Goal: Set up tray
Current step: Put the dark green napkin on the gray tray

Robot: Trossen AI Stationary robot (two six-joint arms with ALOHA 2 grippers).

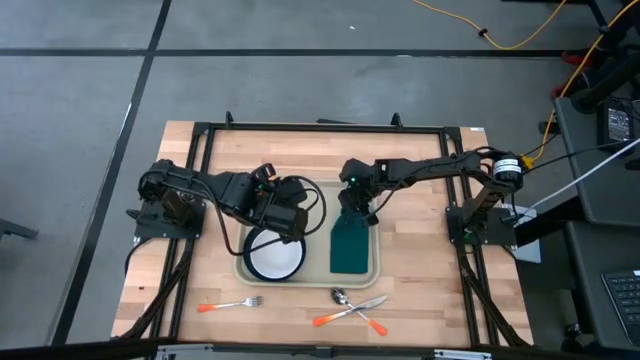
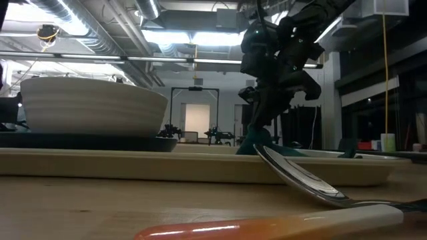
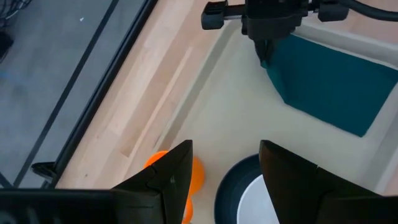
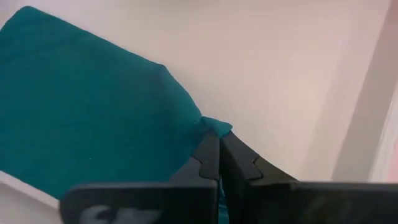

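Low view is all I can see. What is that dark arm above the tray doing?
Observer: That is the right arm. Its right claw is shut on one corner of a teal napkin.
Operator: Where does the napkin lie?
Observer: Flat on the right side of the tray, seen from above.
Operator: Is there a second arm?
Observer: Yes. The left claw hangs open over the tray's left side, next to the plate, and holds nothing.
Operator: Any cutlery besides this spoon?
Observer: A fork with an orange handle lies on the table in front of the tray.
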